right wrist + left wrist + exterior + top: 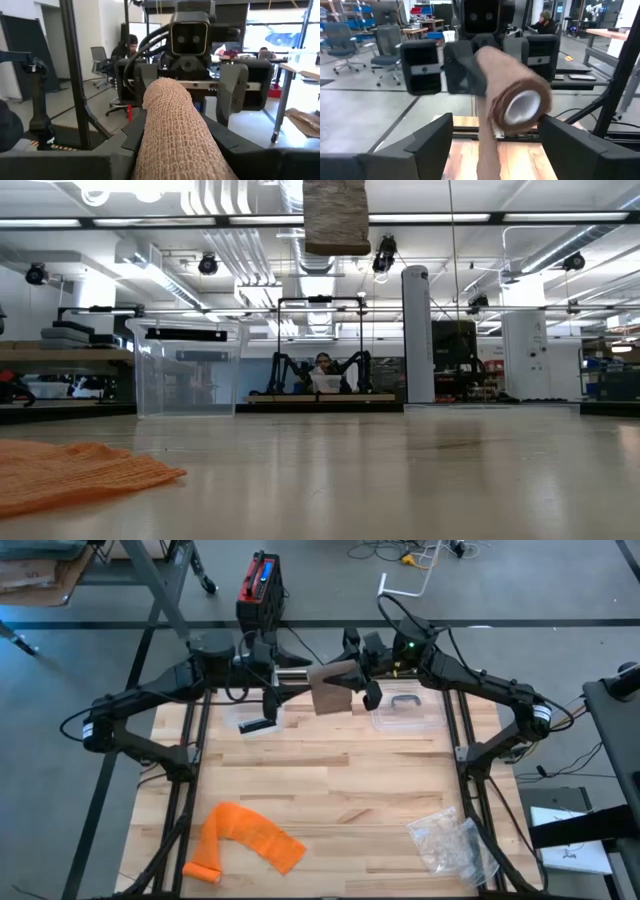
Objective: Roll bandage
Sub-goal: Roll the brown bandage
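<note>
No readable writing on bandage roll (pixel 175 125)

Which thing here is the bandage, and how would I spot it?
Look at the far edge of the wooden table, where the two dark arms meet. The bandage is the tan woven roll held up between them, with a strip hanging down; nothing else there is tan cloth.

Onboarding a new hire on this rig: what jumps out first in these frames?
The tan bandage roll held in mid-air above the table's far edge, between the two arms: the right gripper is clamped on it, a loose tail hanging down, while the left gripper faces its end with fingers open. Next, the orange mesh bandage lying at the near left of the wooden table.
</note>
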